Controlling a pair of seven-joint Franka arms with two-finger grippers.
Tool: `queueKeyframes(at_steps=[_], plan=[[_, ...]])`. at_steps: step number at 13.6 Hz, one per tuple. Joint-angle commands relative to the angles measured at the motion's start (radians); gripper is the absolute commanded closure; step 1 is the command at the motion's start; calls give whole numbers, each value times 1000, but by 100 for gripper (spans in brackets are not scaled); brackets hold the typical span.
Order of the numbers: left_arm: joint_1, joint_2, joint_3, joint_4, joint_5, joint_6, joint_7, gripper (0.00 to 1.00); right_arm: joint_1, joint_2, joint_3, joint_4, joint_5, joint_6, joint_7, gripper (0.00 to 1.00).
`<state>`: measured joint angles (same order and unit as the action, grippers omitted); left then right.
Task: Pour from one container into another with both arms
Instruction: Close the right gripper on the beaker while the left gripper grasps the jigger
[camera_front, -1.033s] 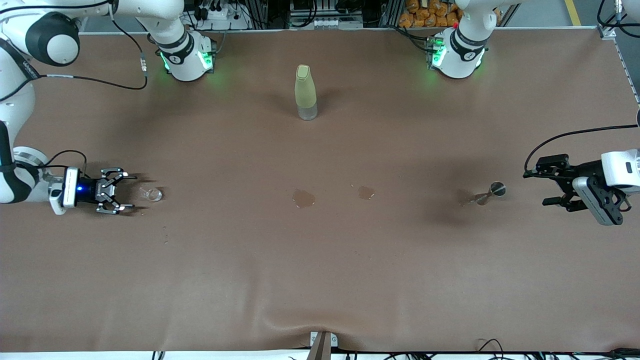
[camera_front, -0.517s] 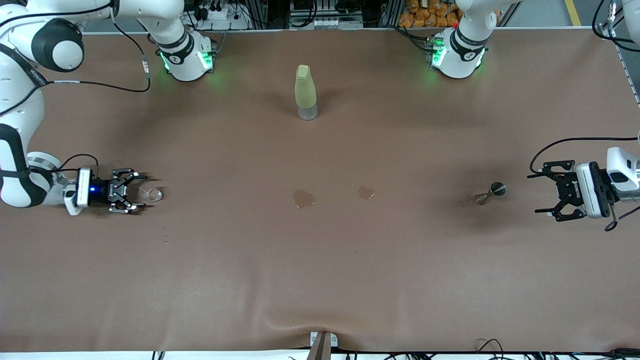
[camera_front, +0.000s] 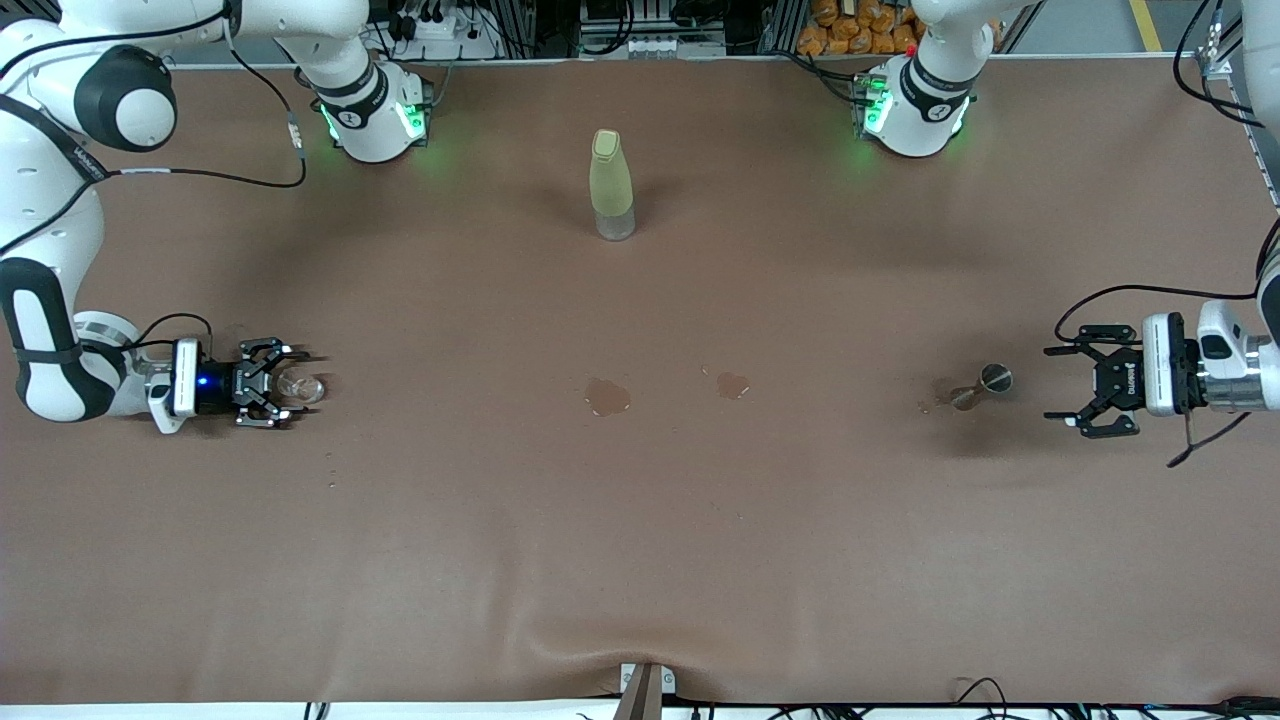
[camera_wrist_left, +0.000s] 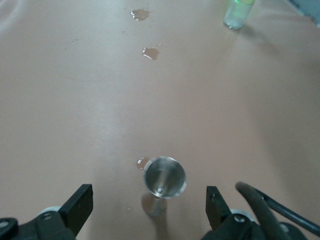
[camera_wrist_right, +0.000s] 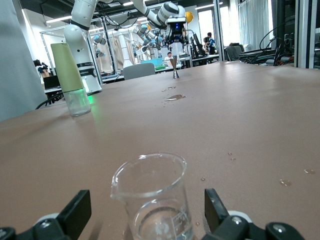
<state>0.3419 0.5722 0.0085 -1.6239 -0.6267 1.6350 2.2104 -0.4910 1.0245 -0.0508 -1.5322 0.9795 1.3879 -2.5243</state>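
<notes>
Clear cup (camera_front: 301, 387) and grey metal jigger are set upright at the two ends of the brown table (camera_front: 640, 540), well apart from each other.

Largest to smallest:
- Table: brown cover, rumpled along the edge nearest the front camera.
- Right arm (camera_front: 60, 250): reached out low over its end of the table. Right gripper (camera_front: 285, 383) is held level at cup height, jaws spread wide with the clear cup between the fingers (camera_wrist_right: 75, 212); no contact with the glass can be made out, nothing gripped.
- Left arm (camera_front: 1235, 365): reached in at the table's other end. Left gripper (camera_front: 1062, 385) is held well above the table, tilted down, jaws wide, nothing held; the grey metal jigger is just in front of the fingertips, clear of them, lined up with the gap in the left wrist view.
- Yellow-green bottle (camera_front: 611, 184): upright, capped, between the two bases, farther from the front camera than both cup and jigger.
- Two wet patches (camera_front: 608, 396) mid-table, roughly on the line between the cup and the jigger; a few small drops (camera_front: 330, 470) are seen near the clear cup, nearer the front camera.
- Clear cup: wide mouth with a pour lip, colourless.
- Grey metal jigger: round rim, narrow tapered body; a small wet spot (camera_wrist_left: 141, 162) is seen beside it.
</notes>
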Motion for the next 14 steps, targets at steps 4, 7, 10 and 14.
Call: queueKeyframes(at_steps=[4,7,10,14], plan=[[71,106,-10,32,-79,-63,34,0,0,17,-4,24,18,-17,-10,22],[80,144,-10,24,-128,-75,34,0,5,17,-4,27,30,-17,-5,39],[83,173,-10,24,-139,-96,78,0,6,17,-4,26,28,-17,-2,50],[91,208,-10,26,-148,-96,111,0,9,14,0,27,28,-36,1,52]])
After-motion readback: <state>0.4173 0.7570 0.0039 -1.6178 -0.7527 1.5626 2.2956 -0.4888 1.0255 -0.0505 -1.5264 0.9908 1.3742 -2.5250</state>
